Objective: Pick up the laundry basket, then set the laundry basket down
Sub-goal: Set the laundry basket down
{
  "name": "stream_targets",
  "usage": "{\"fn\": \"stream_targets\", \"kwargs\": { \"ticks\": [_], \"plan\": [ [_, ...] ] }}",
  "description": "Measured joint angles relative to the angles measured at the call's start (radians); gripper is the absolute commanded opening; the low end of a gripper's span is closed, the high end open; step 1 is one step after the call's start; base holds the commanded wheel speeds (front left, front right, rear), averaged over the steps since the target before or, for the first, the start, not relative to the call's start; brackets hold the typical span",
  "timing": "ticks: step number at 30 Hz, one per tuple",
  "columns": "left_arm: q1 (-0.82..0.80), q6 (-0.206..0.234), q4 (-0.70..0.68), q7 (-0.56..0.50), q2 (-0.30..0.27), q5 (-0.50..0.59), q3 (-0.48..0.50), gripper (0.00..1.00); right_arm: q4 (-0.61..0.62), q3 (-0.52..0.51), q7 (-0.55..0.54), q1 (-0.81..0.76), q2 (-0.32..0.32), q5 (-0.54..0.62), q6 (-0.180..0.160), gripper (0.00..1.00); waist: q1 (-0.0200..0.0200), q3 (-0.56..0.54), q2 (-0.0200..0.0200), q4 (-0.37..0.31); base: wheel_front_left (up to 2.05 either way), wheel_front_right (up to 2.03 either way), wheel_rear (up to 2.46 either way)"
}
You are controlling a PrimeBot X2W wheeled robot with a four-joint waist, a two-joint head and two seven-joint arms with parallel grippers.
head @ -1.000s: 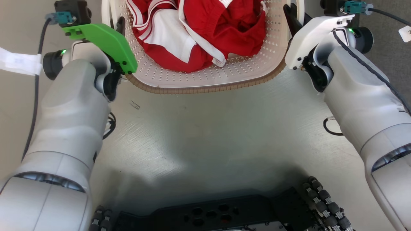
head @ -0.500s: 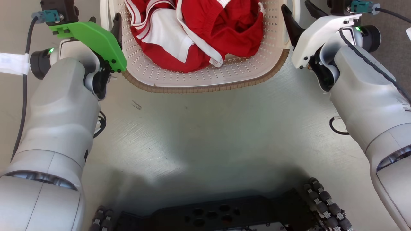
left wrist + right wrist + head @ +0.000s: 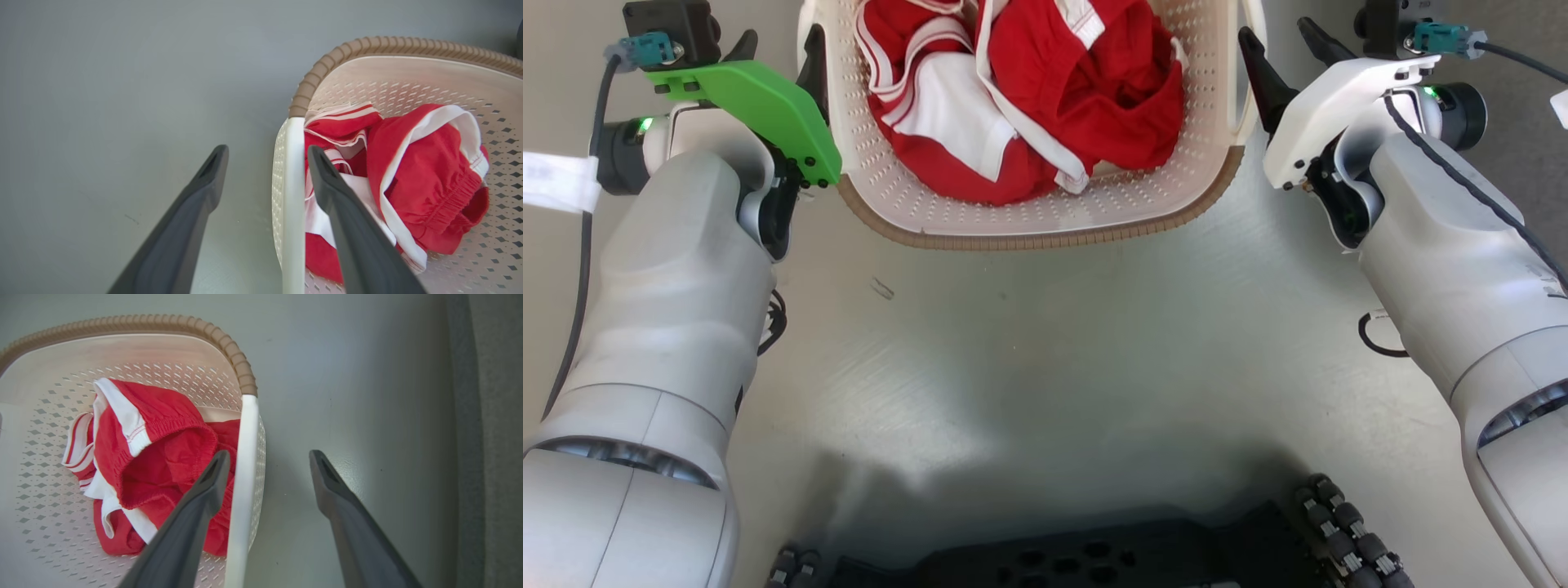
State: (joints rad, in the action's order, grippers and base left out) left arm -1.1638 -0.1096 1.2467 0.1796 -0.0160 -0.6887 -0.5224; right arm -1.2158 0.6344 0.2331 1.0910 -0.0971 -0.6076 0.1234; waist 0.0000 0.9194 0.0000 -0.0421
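The laundry basket [image 3: 1045, 214], cream perforated plastic with a brown woven-look rim, rests on the grey floor at the top centre of the head view and holds red and white clothes [image 3: 1045, 98]. My left gripper [image 3: 778, 57] is open astride the basket's left white handle [image 3: 288, 196], one finger inside the basket and one outside; the left gripper [image 3: 267, 154] grips nothing. My right gripper [image 3: 1286, 51] is open in the same way around the right white handle [image 3: 245, 477]; in the right wrist view the right gripper [image 3: 268, 457] has its left finger over the clothes.
My dark wheeled base [image 3: 1094, 555] lies along the bottom edge, with bare grey floor [image 3: 1045, 343] between it and the basket. A darker carpet strip [image 3: 490, 416] runs along the right side. A black cable loop [image 3: 1376, 339] lies beside my right forearm.
Both grippers have opened: a second ago each showed closed fingers at a handle, and now the fingers stand spread apart. The head view has shifted, and the basket looks smaller and lower.
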Motion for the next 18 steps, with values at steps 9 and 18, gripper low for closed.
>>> {"fn": "stream_targets", "kwargs": {
  "ticks": [9, 18],
  "plan": [
    [0.058, 0.0, -0.024, 0.066, -0.001, 0.042, -0.028, 1.0, 0.051, -0.013, 0.014, -0.044, -0.024, -0.017, 0.0, 1.0, -0.0001, -0.093, 0.0, 0.003, 0.0, 0.0, 0.0],
    [0.101, 0.011, -0.07, 0.072, -0.007, 0.079, -0.033, 1.0, 0.162, -0.053, 0.017, -0.094, -0.038, -0.022, 0.0, 1.0, -0.0001, -0.208, 0.0, 0.002, 0.0, 0.0, 0.0]
  ]
}}
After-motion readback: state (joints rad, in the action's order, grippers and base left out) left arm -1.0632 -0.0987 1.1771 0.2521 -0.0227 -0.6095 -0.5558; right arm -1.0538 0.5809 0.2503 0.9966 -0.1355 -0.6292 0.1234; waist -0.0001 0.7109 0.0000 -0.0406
